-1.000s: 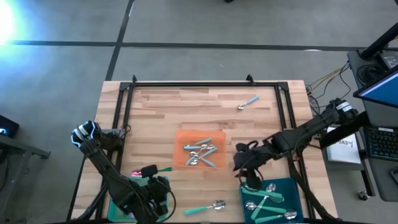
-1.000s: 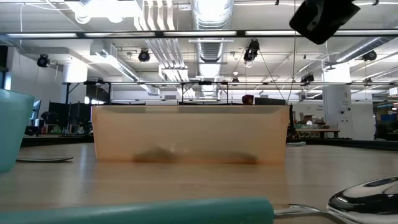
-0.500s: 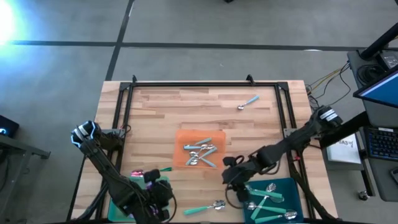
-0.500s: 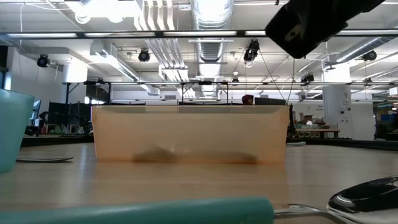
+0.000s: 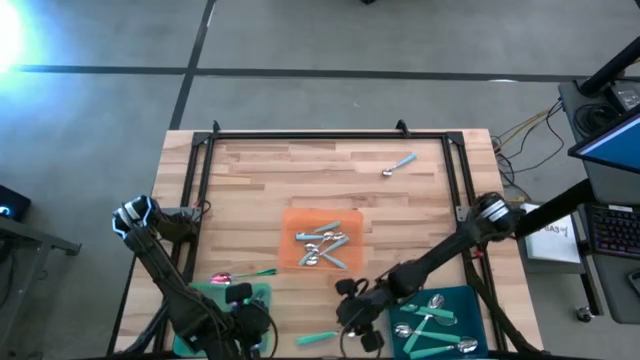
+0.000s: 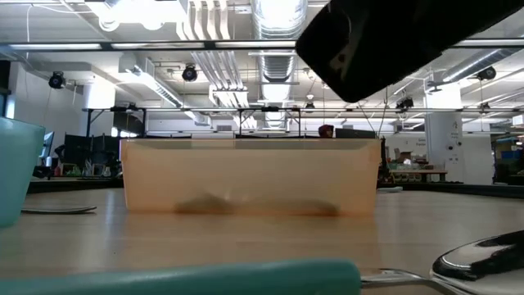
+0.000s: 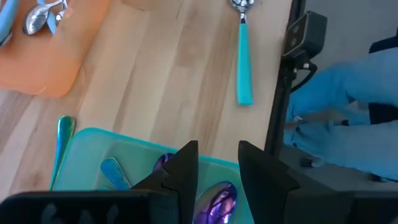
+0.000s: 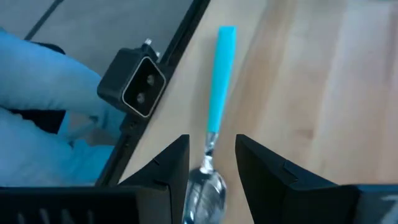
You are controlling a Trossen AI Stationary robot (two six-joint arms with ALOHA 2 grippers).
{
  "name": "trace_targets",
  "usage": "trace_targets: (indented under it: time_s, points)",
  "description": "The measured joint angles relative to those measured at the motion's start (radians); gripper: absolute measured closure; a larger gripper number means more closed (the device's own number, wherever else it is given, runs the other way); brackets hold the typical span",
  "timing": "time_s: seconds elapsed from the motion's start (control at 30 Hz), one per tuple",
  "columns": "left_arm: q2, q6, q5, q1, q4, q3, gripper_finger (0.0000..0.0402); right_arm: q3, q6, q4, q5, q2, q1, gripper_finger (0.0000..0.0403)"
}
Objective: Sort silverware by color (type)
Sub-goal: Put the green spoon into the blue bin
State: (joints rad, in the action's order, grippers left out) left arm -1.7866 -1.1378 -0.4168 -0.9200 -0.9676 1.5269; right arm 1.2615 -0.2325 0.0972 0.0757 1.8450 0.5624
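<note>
A spoon with a light-blue handle [image 8: 221, 74] and a silver bowl [image 8: 205, 186] lies flat on the wood at the table's near edge. My right gripper [image 8: 211, 146] hangs open above it, its fingers either side of the neck and clear of it. In the high view the right gripper [image 5: 354, 318] hides the bowl, and only the handle [image 5: 316, 338] shows. My left gripper [image 7: 217, 152] stands open over the green tray [image 5: 212, 292] at the near left. A purple iridescent spoon bowl [image 7: 217, 200] lies in that tray below its fingers.
An orange tray [image 5: 300, 222] with several silver spoons sits mid-table. A teal tray [image 5: 470, 300] at the near right holds more. One spoon [image 5: 400, 164] lies at the far right, and a green-handled one [image 5: 250, 272] beside the green tray. A black frame [image 5: 330, 133] rims the table.
My right gripper has swung from over the teal tray toward the table's left and near edge and come down, ending above the light-blue spoon. It has stayed open. My left gripper has drawn a little toward the near edge over the green tray.
</note>
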Motion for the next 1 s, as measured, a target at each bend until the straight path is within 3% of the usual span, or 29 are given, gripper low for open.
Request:
trace_targets:
  time_s: [0.47, 0.63, 1.0]
  points:
    - [0.000, -0.006, 0.016, -0.029, 0.029, 0.000, 0.0304, 0.238, 0.112, 0.002, -0.017, 0.246, 0.007, 0.0282]
    - [0.000, -0.016, 0.017, -0.036, 0.044, 0.000, 0.0304, 0.268, 0.172, 0.019, -0.105, 0.265, 0.007, 0.0282]
    - [0.000, -0.023, 0.017, -0.039, 0.047, 0.000, 0.0304, 0.269, 0.142, 0.017, -0.102, 0.315, 0.007, 0.0282]
